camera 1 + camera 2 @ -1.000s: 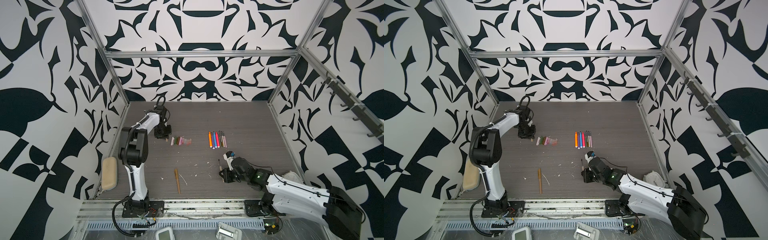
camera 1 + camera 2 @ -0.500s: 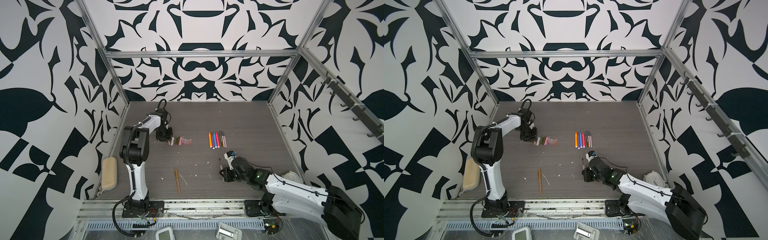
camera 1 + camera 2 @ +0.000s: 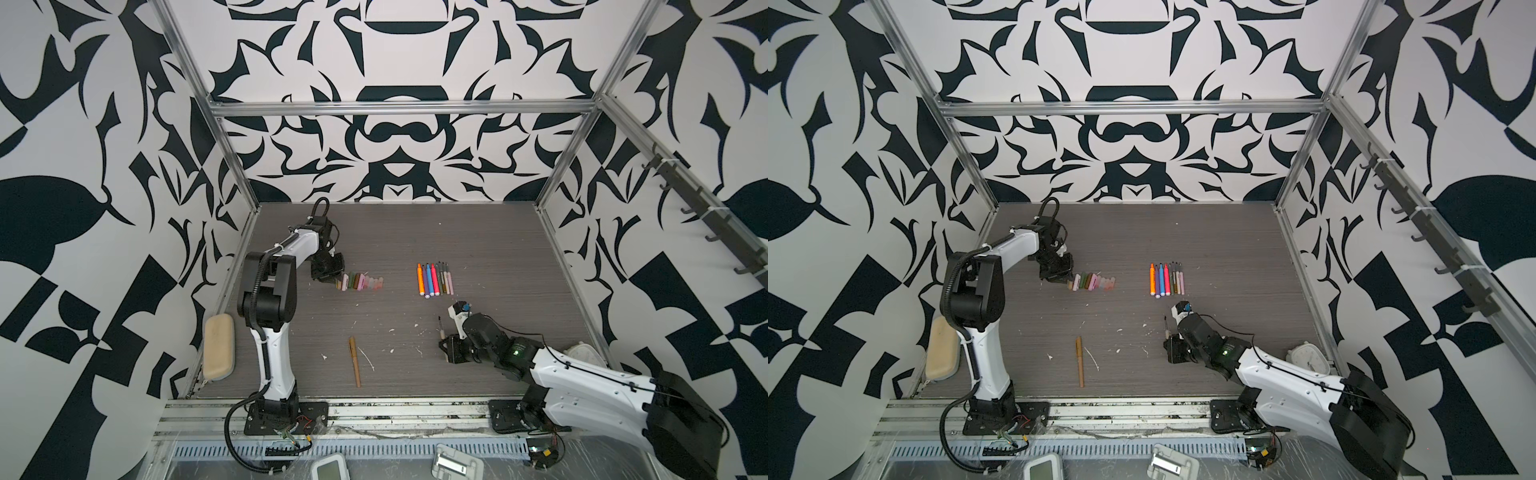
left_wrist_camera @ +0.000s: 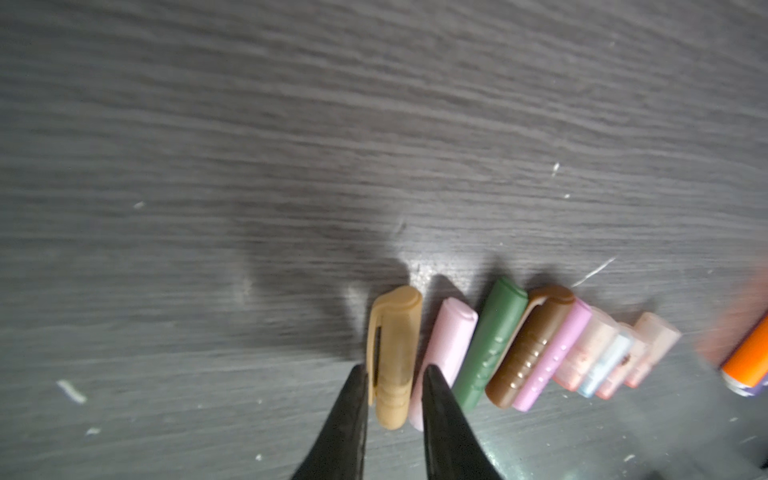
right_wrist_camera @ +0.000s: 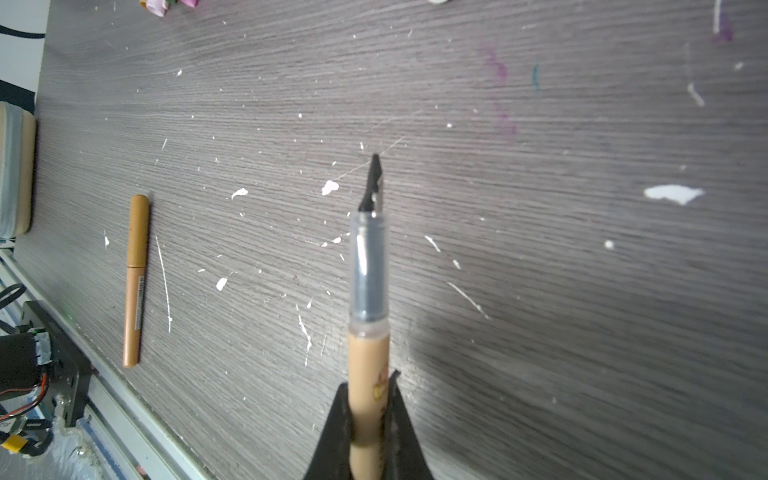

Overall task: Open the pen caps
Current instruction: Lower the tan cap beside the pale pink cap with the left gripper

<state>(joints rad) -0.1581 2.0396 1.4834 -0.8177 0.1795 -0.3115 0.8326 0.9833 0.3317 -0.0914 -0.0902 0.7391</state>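
The pen caps lie side by side in a short row left of centre. In the left wrist view the end one is a tan cap with a clip, beside pink, green and brown caps. My left gripper sits at that end, narrowly open, its tips either side of the tan cap lying on the table. The pens lie uncapped in a row at centre. My right gripper is shut on a tan pen with its black nib bare.
A capped tan pen lies near the front edge. A beige case sits by the left wall, a white round object by the right wall. White flecks dot the dark wood table.
My left gripper has moved down slightly at the end of the cap row and its jaws have parted, leaving the tan cap on the table. The right arm has stayed still.
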